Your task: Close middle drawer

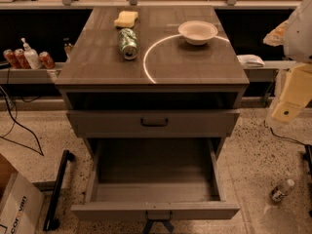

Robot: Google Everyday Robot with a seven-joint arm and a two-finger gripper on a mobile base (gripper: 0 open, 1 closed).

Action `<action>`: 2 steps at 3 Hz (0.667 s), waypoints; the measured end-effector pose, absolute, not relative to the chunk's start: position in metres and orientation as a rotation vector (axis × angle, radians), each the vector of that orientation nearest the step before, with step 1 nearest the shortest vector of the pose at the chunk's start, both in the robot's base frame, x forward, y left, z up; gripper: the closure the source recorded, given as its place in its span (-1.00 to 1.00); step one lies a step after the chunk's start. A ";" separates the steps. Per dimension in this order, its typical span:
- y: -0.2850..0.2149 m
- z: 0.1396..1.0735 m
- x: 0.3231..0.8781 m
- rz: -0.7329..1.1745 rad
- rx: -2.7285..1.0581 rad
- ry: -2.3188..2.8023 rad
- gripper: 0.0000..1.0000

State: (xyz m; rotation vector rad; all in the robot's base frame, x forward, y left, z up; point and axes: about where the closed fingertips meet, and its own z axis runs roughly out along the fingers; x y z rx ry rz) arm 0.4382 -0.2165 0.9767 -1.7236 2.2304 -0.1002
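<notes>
The middle drawer (155,167) is pulled far out towards me. It is a deep, bare grey-brown box, and its flat front (97,211) lies near the bottom edge of the view, with a small handle (159,214) at its centre. My gripper (157,226) is open at the right edge of the view, beside the cabinet. Above, the wider top drawer (154,123) with a dark bar handle stands slightly out under the tabletop (195,62). The lowest drawer is hidden.
On the tabletop are a green can (128,43) on its side, a yellow sponge (126,18) and a white bowl (197,32). My cream arm (295,82) hangs at right. On the floor are a bottle (282,190), a black bar (58,189) and a cardboard box (17,204).
</notes>
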 end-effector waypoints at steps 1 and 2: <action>-0.216 0.977 0.438 -0.100 -1.723 2.230 -1.00; -0.215 0.978 0.438 -0.105 -1.718 2.223 -0.62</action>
